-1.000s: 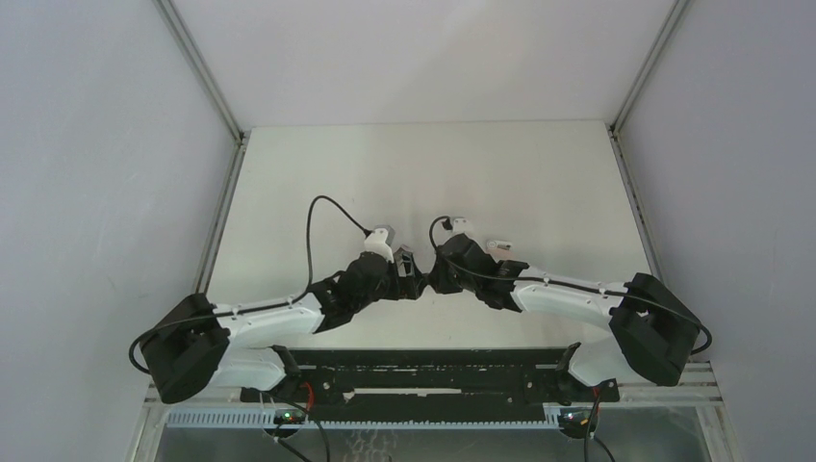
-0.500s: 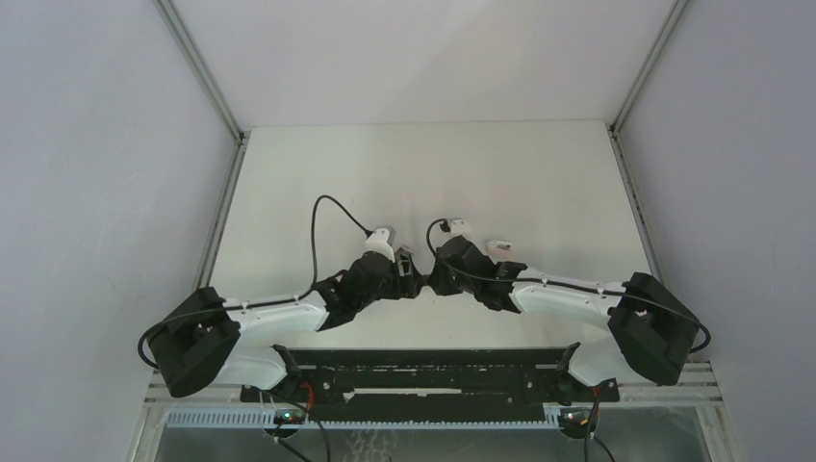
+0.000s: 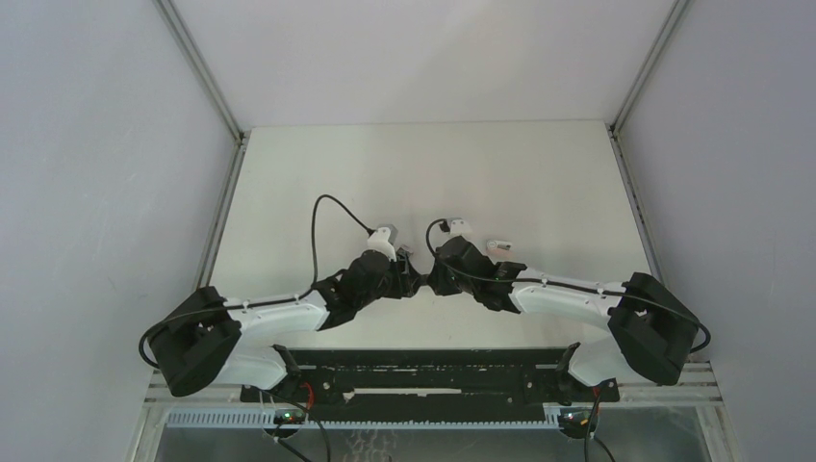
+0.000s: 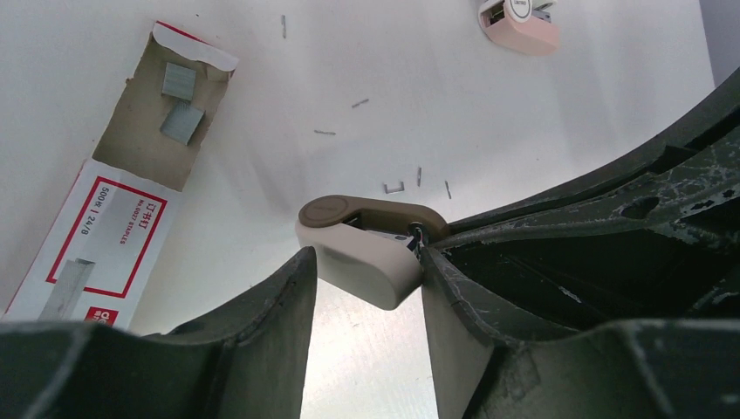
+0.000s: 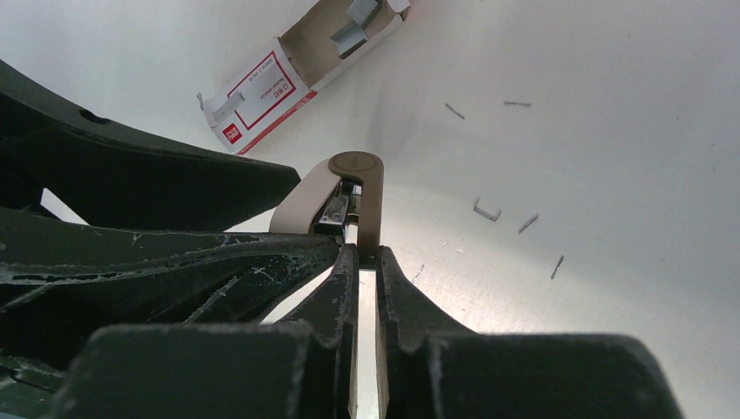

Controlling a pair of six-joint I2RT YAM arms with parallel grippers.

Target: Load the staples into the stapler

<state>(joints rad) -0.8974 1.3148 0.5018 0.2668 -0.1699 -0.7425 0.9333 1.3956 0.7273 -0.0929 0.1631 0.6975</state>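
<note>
Beige plastic over a metal core, the stapler (image 4: 362, 257) looks light, stiff and smooth, so I judge it can slip or turn if it is pinched only at a rounded end. It is held by the right arm and, as it seems, off the table (image 4: 558, 140). The left end effector (image 4: 366, 266) has its fingers around the body and is closing, but does not clamp it yet. The right end effector (image 5: 365, 253) is clenched on the thin edge of the other hinged arm. A good hold is on the flat sides, with the hinge left free.

The staples (image 4: 96, 244) lie on the table to the side, the tray pulled out of the white and red box. Their strips are probably brittle and better taken by the long sides.

Only the left wrist view shows a pink object (image 4: 519, 22) and the box print clearly. Only the right wrist view shows the metal channel inside the opened stapler. In the top view the stapler is almost hidden between the wrists.
</note>
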